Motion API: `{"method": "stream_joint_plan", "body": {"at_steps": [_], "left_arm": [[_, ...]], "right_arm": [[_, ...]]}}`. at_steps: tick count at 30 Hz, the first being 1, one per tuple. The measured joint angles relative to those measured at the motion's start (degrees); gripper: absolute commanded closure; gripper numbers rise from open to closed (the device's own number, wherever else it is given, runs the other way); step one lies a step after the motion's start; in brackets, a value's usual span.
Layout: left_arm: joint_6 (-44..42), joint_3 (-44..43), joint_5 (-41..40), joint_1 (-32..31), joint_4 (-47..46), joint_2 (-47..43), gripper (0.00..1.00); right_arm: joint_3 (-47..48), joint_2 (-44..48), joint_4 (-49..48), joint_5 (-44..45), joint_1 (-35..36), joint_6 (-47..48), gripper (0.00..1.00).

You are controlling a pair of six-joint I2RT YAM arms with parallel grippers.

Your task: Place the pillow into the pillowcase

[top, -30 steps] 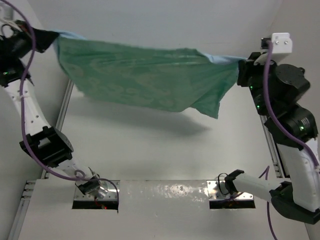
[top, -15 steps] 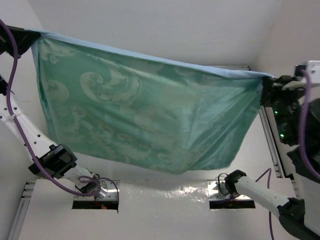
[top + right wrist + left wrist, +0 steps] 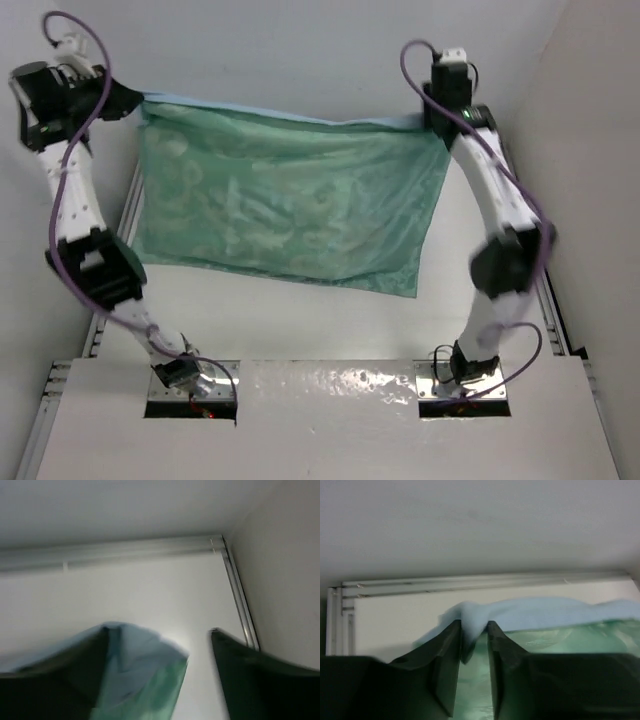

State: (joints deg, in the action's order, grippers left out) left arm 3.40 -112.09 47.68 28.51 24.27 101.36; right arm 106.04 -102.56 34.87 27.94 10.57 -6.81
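The pillowcase (image 3: 290, 210) hangs spread as a sea-green patterned sheet with a light blue top edge, strung between both grippers above the table. My left gripper (image 3: 135, 98) is letting go of its upper left corner. In the left wrist view, the jaws (image 3: 473, 625) stand a narrow gap apart with the light blue cloth (image 3: 545, 612) loose between the tips. My right gripper (image 3: 437, 118) is at the upper right corner. In the right wrist view, it (image 3: 160, 630) is open wide, and the cloth corner (image 3: 140, 670) lies against one finger only. The pillow is out of view.
The white table (image 3: 330, 330) is walled in white at the back and on both sides. Aluminium rails run along its left (image 3: 125, 215) and right (image 3: 552, 310) edges. Both arm bases sit on metal plates (image 3: 190, 400) at the near edge.
Both arms swung the pillowcase back from close under the camera to farther away. The right gripper moved left, and its jaws came apart. The left jaws parted slightly.
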Motion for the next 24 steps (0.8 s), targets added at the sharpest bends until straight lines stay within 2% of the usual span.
{"method": "stream_joint_plan", "body": {"at_steps": [1, 2, 3, 4, 5, 7, 8, 9, 11, 12, 14, 16, 24], "left_arm": [[0.3, -3.7, -4.2, -1.4, -0.6, 6.1, 0.26], [0.6, -9.6, -8.4, -2.3, -0.8, 13.3, 0.16], [1.2, -16.4, -13.3, -2.8, -3.1, 21.0, 0.13], [0.8, -19.0, -18.0, -3.1, -5.6, 26.2, 0.09], [0.3, -18.6, -22.1, -3.1, -6.0, 29.9, 0.06], [-1.0, -17.4, -26.9, -2.9, -3.0, 34.2, 0.03], [-1.7, -17.3, -28.6, -2.8, -1.2, 35.8, 0.03], [-2.2, -17.3, -29.8, -2.6, 0.0, 36.7, 0.03], [-2.8, -17.3, -31.6, -2.5, 1.2, 37.0, 0.02], [-3.0, -17.7, -32.1, -2.5, 0.9, 36.6, 0.01], [-3.2, -17.8, -32.1, -2.6, 0.2, 35.6, 0.01], [-3.5, -17.1, -31.7, -2.7, -0.4, 33.9, 0.01], [-10.6, 1.6, -29.9, -2.8, 0.4, 14.4, 0.0]], "right_arm": [[10.7, -9.4, 0.0, 0.6, -0.9, -0.2, 0.01], [21.2, -19.0, -1.3, 0.9, -1.7, -0.9, 0.01], [32.3, -28.6, -2.0, 1.6, -2.3, -2.5, 0.01], [38.6, -35.7, -4.4, 2.2, -2.8, -4.0, 0.01], [36.8, -38.0, -7.0, 2.1, -3.0, -5.4, 0.01], [18.4, -33.8, -13.9, 1.4, -3.7, -8.0, 0.01], [10.3, -30.8, -13.7, 1.4, -3.8, -8.7, 0.01], [6.2, -29.0, -11.6, 1.3, -3.9, -9.2, 0.01], [7.4, -28.3, -8.0, 0.4, -3.9, -9.3, 0.01], [11.6, -28.3, -6.3, -0.3, -3.6, -9.0, 0.01], [15.7, -26.5, -6.9, -1.4, -2.8, -7.0, 0.01], [15.0, -21.6, -7.7, -1.6, -1.5, -5.9, 0.01], [-10.3, 4.5, -8.9, -7.2, 2.4, -6.7, 0.01]]}}
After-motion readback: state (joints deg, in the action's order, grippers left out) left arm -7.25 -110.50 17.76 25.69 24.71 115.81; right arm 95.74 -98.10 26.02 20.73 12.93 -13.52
